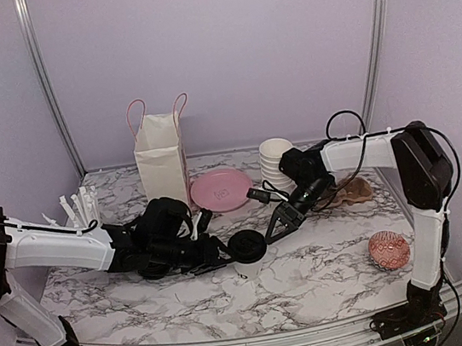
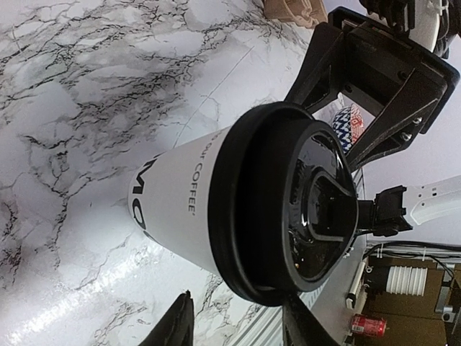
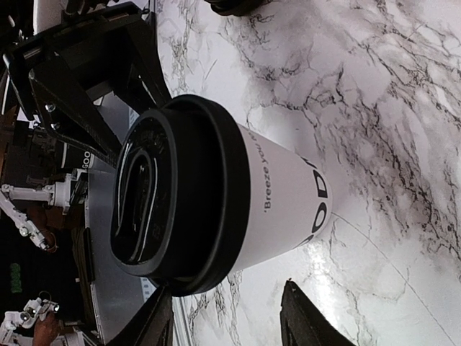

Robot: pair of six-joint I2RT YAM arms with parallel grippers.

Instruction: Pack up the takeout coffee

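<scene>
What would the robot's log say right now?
coffee cup: upright, lidded | left gripper: open beside it | right gripper: open, opposite side

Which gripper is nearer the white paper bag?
Left. The left gripper sits near the bag, left of the coffee cup; the right gripper is across the cup, farther off.

Cup (image 2: 180, 194) lettering partly hidden; jaws' bases cropped.

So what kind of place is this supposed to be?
Probably a mock takeout counter in a robot lab: a marble-look table, a lidded coffee cup, a handled paper bag, and plain walls enclosing it.
</scene>
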